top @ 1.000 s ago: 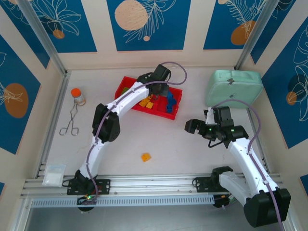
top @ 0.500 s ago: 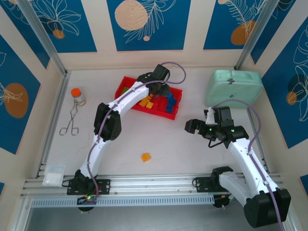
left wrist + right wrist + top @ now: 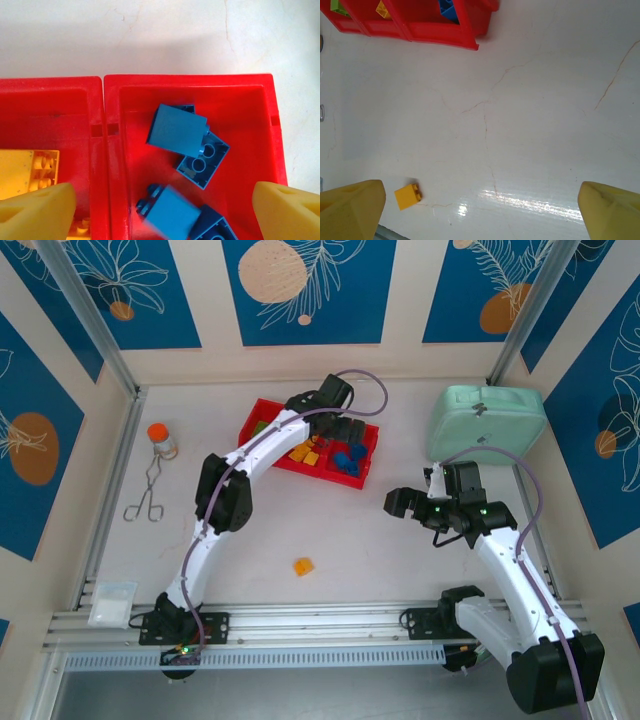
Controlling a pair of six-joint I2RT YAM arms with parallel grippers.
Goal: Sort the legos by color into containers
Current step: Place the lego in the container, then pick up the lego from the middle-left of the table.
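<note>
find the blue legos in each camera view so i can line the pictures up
Top external: blue legos in the rightmost compartment of the red tray, upper centre.
Left wrist: blue legos mid-frame, in the right compartment.
Right wrist: blue legos at the top edge, left of centre.
Shared landmark: the red tray around them.

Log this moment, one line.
left end effector: open above blue-lego compartment | right end effector: open, empty, over table | loose: one orange-yellow lego

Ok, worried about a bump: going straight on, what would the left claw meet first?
Likely the blue legos in the end compartment of the red tray, under the left claw; depth unclear.
</note>
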